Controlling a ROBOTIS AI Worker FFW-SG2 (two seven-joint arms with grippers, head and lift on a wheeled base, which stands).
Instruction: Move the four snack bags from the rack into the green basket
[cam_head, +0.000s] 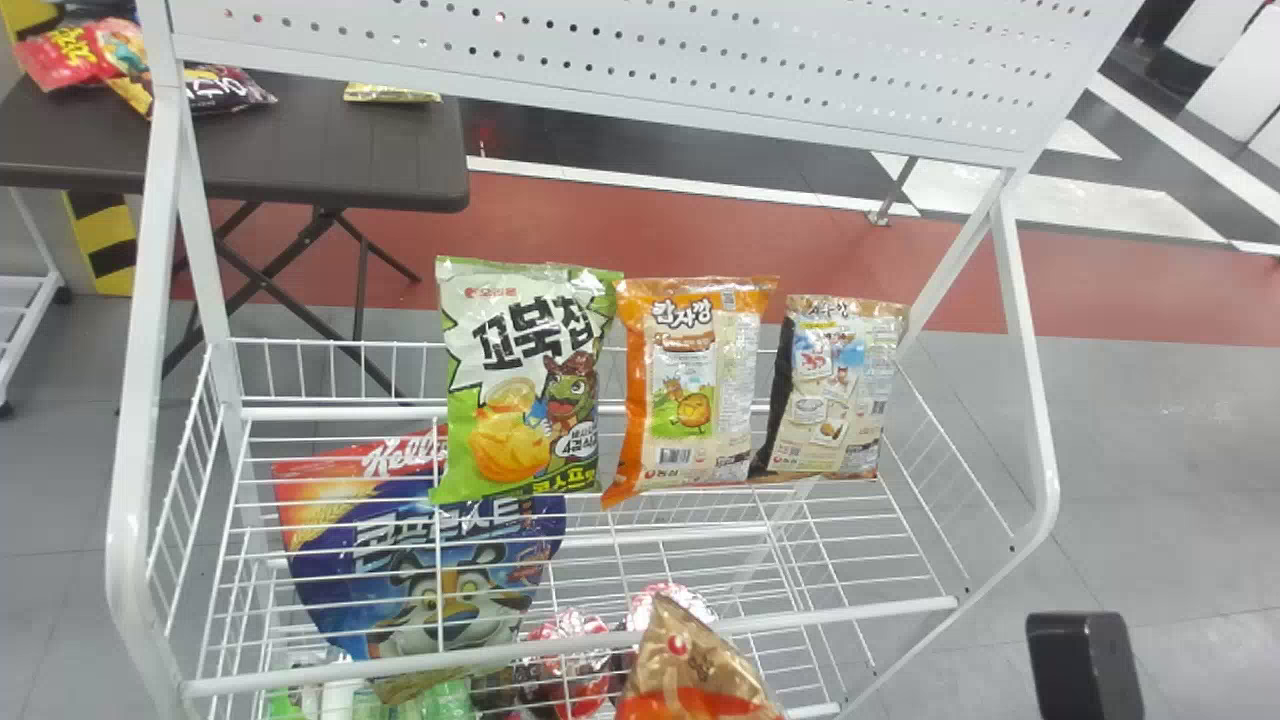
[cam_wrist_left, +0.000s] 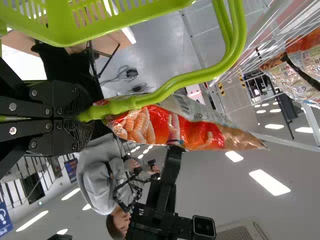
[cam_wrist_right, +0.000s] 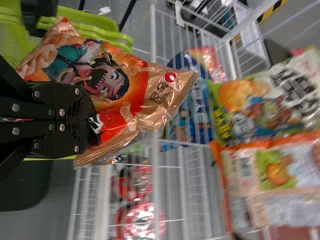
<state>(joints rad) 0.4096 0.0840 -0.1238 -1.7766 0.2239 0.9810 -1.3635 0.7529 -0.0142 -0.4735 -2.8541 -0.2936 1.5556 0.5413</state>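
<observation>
Left end effector: the left end effector (cam_wrist_left: 90, 119) is pinching a handle (cam_wrist_left: 200, 76) of the green basket (cam_wrist_left: 70, 26).
Right end effector: the right end effector (cam_wrist_right: 91, 120) is pressed onto the orange-and-brown snack bag (cam_head: 688, 675), gripping it between its fingers.
Held bag: at the near side of the rack, close to the green basket and its handle; whether it touches them cannot be told.
Bags on the rack: three upright in a row at the back of the upper wire shelf (cam_head: 700, 630).
Row, left to right: green-and-white chip bag with a turtle (cam_head: 520, 385), orange-edged potato snack bag (cam_head: 690, 385), beige-and-brown snack bag (cam_head: 838, 390).
Spacing: the first two are side by side; a gap lies between the second and third at their tops.
Below the upper shelf: a large blue cereal bag with a tiger (cam_head: 450, 575), tilted, and red-and-white packages (cam_head: 585, 675).
Behind the rack: a dark folding tabletop (cam_head: 330, 150) with snack packets (cam_head: 215, 88) on it.
</observation>
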